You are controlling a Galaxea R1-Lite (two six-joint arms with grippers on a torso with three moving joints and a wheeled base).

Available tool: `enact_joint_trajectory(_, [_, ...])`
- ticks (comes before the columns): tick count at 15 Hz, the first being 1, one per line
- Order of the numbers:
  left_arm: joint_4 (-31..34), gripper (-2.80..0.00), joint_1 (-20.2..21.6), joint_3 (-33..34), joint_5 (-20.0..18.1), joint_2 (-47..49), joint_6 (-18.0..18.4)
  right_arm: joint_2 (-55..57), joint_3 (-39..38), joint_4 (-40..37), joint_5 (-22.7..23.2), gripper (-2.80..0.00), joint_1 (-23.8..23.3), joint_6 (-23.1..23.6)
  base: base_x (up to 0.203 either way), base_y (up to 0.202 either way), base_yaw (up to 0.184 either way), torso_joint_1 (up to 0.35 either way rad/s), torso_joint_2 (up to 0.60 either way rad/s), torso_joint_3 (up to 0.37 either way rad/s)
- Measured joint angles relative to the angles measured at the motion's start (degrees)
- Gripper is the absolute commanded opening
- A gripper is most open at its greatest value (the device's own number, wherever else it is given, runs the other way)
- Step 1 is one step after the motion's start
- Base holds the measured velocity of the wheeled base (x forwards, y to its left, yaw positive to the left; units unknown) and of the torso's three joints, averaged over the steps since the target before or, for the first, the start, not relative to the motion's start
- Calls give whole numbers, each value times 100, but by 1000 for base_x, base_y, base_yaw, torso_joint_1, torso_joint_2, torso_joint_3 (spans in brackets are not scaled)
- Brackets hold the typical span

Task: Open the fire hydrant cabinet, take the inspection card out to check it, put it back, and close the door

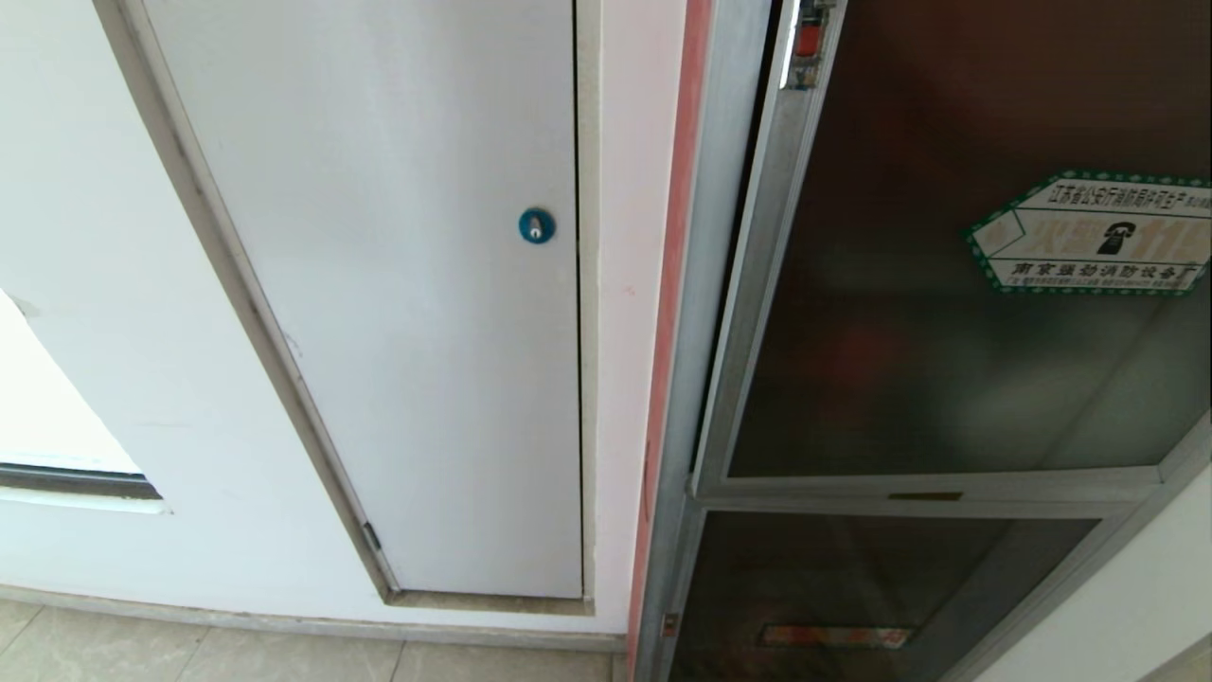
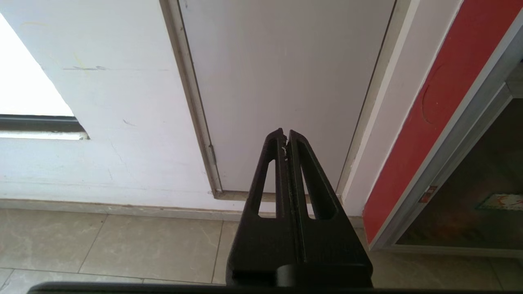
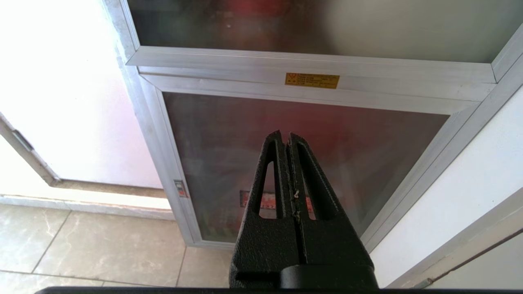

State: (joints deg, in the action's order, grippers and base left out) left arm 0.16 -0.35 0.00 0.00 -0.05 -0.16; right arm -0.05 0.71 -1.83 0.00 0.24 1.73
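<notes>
The fire hydrant cabinet (image 1: 705,284) fills the right of the head view with its silver frame. Its door (image 1: 928,360), dark tinted glass with a green-edged hexagonal sticker (image 1: 1098,232), lies flat in the frame, with a dark slit down its left edge. The inspection card is hidden. Neither gripper shows in the head view. My left gripper (image 2: 286,134) is shut and empty, low before the white panel door (image 2: 286,81). My right gripper (image 3: 286,135) is shut and empty, facing the smaller lower glass panel (image 3: 229,134), below the door's bottom rail (image 3: 286,57).
The plain white panel door with a round blue lock (image 1: 536,225) stands left of the cabinet. A bright window recess (image 1: 57,417) is at the far left. Beige floor tiles (image 2: 122,245) run along the wall. A white wall (image 3: 470,171) flanks the cabinet's right side.
</notes>
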Motion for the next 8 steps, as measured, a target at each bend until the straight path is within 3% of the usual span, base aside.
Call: enact_joint_trajectory(8, [24, -280, 0, -145, -67, 0, 148, 0, -1, 5, 2, -280, 0, 6, 0, 0, 0, 0, 0, 0])
